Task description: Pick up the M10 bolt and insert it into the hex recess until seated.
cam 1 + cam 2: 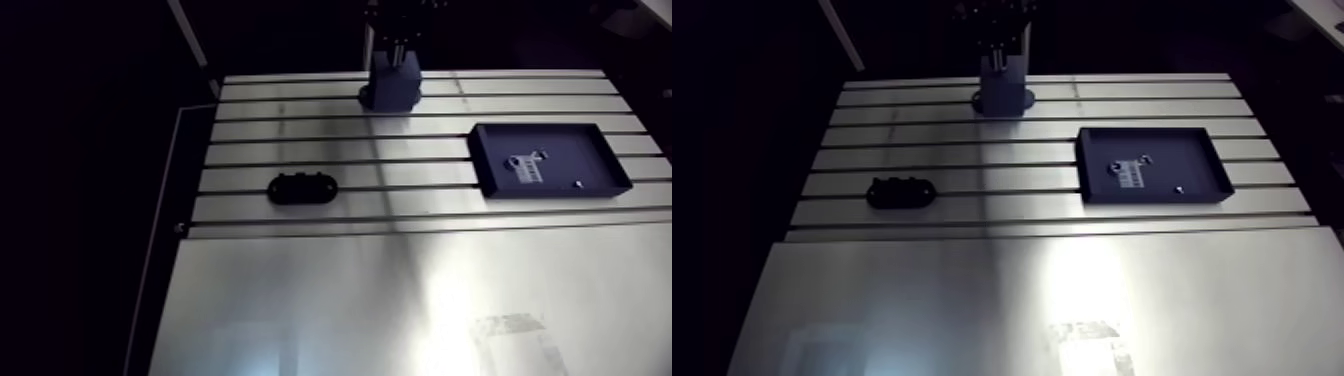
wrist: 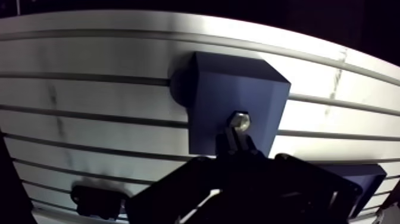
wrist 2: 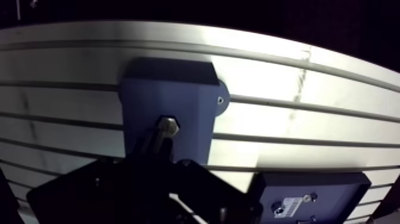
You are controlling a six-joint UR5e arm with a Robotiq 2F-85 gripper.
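Observation:
In the wrist view a blue block (image 2: 235, 98) stands on the slotted table straight ahead of my gripper (image 2: 236, 140). The M10 bolt (image 2: 240, 121) shows its silver hex head against the block's top face, and its shank (image 3: 153, 142) runs back between my dark fingers. The fingers are closed around the shank. The hex recess itself is hidden behind the bolt head. In the arm view the gripper (image 1: 392, 50) hangs over the block (image 1: 392, 88) at the table's far edge.
A dark blue tray (image 1: 600, 150) holding a label and a few small parts lies to the right of the block. A black oval fixture (image 1: 302, 188) sits on the slotted table (image 1: 300, 130) at the left. A smooth plate (image 1: 300, 300) covers the near half.

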